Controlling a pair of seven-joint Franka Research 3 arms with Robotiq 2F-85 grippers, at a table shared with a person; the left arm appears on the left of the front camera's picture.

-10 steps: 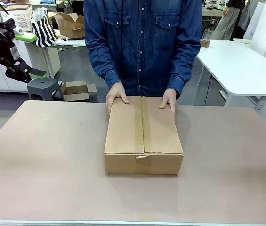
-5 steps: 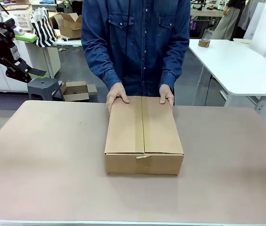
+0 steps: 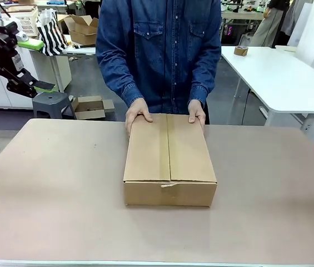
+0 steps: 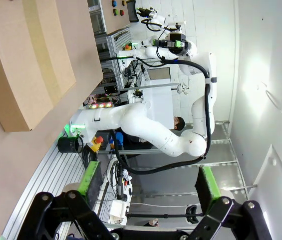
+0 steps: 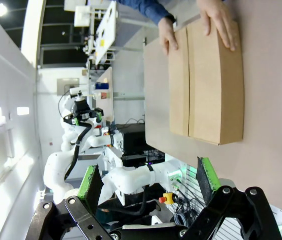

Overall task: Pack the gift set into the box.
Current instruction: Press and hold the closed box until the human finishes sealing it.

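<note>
Cardboard box (image 3: pixel 169 158) lies mid-tabletop (image 3: pixel 51 189), top flaps folded shut along a centre seam; whatever it holds is hidden. A person in a denim shirt stands at the far side, one hand (image 3: pixel 138 111) and the other hand (image 3: pixel 197 113) resting on the box's far corners. Beyond, a grey stool (image 3: pixel 51 103) stands beside a small open carton (image 3: pixel 90 105). The left gripper (image 4: pixel 149 172) hangs raised by the tabletop's left side, fingers spread, grasping nothing. The right gripper (image 5: pixel 148 172) is likewise released, well apart from the box.
</note>
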